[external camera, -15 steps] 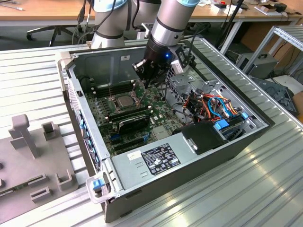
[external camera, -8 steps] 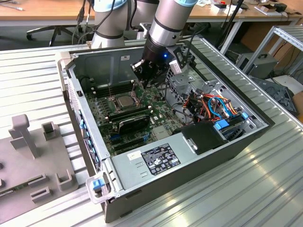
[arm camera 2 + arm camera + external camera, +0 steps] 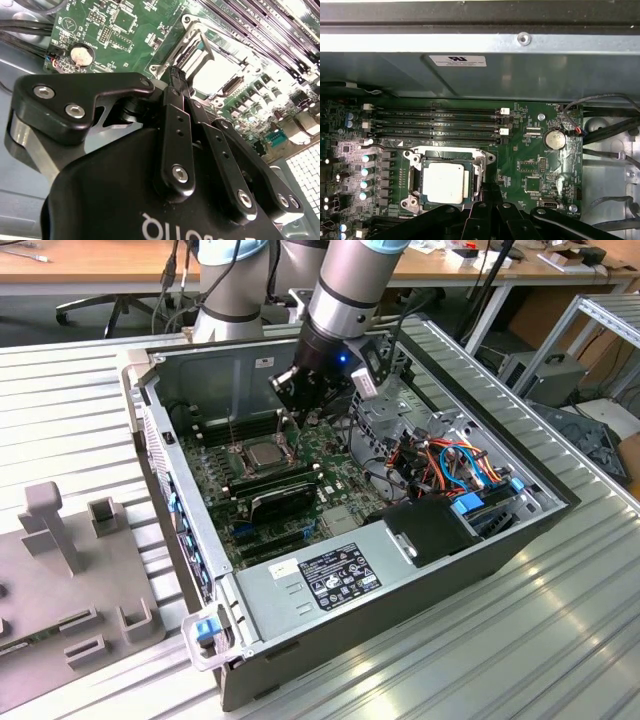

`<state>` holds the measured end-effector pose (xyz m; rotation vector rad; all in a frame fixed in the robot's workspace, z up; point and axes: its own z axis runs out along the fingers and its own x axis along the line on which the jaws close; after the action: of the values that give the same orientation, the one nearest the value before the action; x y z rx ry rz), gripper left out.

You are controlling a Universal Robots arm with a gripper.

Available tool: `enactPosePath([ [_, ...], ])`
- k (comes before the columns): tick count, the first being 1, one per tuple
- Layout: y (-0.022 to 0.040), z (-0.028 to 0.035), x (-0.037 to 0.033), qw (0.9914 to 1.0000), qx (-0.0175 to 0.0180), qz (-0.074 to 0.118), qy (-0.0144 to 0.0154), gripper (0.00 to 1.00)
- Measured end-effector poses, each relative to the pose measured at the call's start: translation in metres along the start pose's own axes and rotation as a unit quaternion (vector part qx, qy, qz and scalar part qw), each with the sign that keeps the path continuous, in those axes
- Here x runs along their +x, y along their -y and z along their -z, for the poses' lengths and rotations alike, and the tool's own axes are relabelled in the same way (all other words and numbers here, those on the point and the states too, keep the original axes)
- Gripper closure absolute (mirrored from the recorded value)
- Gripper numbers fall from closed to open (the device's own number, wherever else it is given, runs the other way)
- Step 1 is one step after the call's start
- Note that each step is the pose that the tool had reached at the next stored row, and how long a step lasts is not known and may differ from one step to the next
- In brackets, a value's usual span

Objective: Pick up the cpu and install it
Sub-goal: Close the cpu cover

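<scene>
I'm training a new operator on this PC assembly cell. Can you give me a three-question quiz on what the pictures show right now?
1. True or false: the cpu lies in its socket on the motherboard.
2. What is the hand nearest to? A) the power supply B) the socket frame C) the grey holder outside the case
3. Fill in: the round silver coin ____ sits beside the memory slots.

Key: 1 true; 2 B; 3 battery.
</scene>
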<state>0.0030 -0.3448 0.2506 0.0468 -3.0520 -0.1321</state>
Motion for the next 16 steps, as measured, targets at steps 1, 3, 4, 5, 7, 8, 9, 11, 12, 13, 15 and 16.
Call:
enactPosePath([
  [1,-0.0001,0.0002,0.0002,1.00000,0.0000,0.000,0.0000,0.89],
  [3,-0.0001,0.0007,0.0011,1.00000,0.0000,0.000,0.0000,0.89],
  [4,-0.0002,0.0011,0.0013,1.00000,0.0000,0.000,0.0000,0.89],
  [5,-0.0002,0.0013,0.0015,1.00000,0.0000,0.000,0.0000,0.89],
  [7,-0.0003,0.0019,0.0018,1.00000,-0.0001,0.000,0.0001,0.89],
  [8,-0.0003,0.0020,0.0019,1.00000,-0.0001,0.000,0.0001,0.89],
  [9,-0.0003,0.0024,0.0021,1.00000,0.0000,0.000,0.0000,0.89],
  [11,-0.0003,0.0025,0.0025,1.00000,0.0000,0.000,0.0000,0.89],
  [12,-0.0003,0.0026,0.0029,1.00000,0.0000,0.000,0.0000,0.89],
  [13,-0.0003,0.0026,0.0029,1.00000,0.0000,0.000,0.0000,0.89],
  [15,-0.0004,0.0027,0.0032,1.00000,0.0000,0.000,0.0000,0.89],
  [16,-0.0003,0.0027,0.0033,1.00000,0.0000,0.000,0.0000,0.89],
])
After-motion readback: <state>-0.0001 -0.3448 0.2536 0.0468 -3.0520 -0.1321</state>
